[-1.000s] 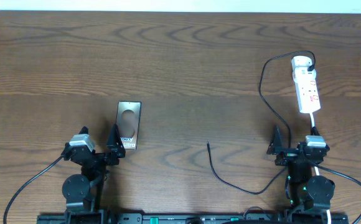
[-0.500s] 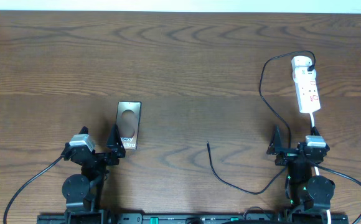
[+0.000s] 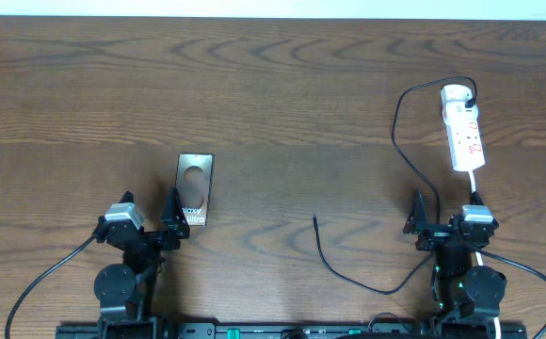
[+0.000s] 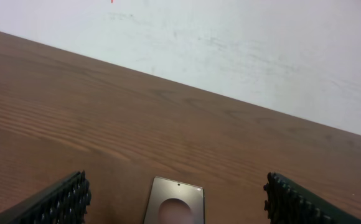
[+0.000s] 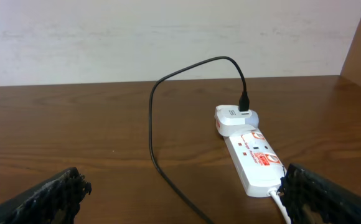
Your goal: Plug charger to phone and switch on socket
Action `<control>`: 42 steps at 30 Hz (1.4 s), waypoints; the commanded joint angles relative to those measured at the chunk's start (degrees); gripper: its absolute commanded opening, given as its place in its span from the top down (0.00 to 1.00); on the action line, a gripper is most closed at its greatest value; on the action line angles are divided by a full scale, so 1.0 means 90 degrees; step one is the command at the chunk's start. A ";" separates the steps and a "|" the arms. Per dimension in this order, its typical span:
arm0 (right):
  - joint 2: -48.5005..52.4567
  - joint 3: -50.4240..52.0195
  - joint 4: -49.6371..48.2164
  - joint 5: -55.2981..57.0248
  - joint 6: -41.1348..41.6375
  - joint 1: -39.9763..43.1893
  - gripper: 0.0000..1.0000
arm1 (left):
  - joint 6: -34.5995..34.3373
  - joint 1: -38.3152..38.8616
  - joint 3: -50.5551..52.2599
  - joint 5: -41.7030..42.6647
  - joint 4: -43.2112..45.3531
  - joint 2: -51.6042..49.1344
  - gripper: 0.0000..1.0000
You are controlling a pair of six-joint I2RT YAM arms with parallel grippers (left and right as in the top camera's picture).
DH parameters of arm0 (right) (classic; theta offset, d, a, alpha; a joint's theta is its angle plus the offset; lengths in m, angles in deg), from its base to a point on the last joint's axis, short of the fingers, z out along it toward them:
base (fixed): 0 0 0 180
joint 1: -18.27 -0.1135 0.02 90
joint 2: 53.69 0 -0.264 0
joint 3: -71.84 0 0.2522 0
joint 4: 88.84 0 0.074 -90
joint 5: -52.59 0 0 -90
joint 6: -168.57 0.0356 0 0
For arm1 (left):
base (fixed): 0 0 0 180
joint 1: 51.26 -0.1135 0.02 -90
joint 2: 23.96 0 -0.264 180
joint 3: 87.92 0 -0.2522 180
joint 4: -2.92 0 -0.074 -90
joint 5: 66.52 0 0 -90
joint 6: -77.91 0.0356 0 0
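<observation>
While both arms sit low at the near edge of the table (image 3: 273,85), we log the scene as follows.

Left gripper (image 3: 149,215): jaws stand wide apart, nothing between them. In its wrist view the fingers (image 4: 59,200) show only at the bottom corners. Phone (image 3: 195,188) case lies flat on the table just ahead of this gripper, its long axis pointing away. In the wrist view it sits roughly centred between the two fingers, with its near end cut off by the frame edge. From overhead one finger overlaps the phone case's near corner; they do not touch. The white lettering is at the end nearest the gripper, the oval mark farther out.

Right gripper (image 3: 447,215): jaws likewise spread fully, holding nothing. Socket (image 3: 466,137) lies ahead of it and slightly to its right, long axis pointing away, well apart from the fingers. Its white cord (image 5: 279,202) leaves the near end and runs back toward the gripper. Red marks show on the socket's top; we cannot tell the switch position.

Charger (image 5: 150,130): the adapter (image 3: 455,94) sits in the socket's far end. The cable (image 3: 397,132) rises from the adapter, arcs over to the gripper's left, runs back past it on the table and curves near the arm's base. It ends at the tip (image 3: 315,219), lying loose on the wood to the gripper's left, between the two arms. Tip and phone case are well apart.
</observation>
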 commanded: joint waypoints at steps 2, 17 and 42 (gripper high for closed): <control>-0.0039 0.0007 0.0032 0.0100 -0.0095 -0.0019 0.01 | 0.0085 -0.0032 0.0073 0.0087 -0.0274 0.0041 0.12; -0.0039 0.0007 0.0032 0.0100 -0.0095 -0.0019 0.01 | 0.0087 -0.0032 0.0073 0.0085 -0.0267 0.0041 0.12; -0.0039 0.0007 0.0032 0.0100 -0.0097 -0.0019 0.01 | 0.0085 -0.0032 0.0073 0.0087 -0.0061 0.0041 0.12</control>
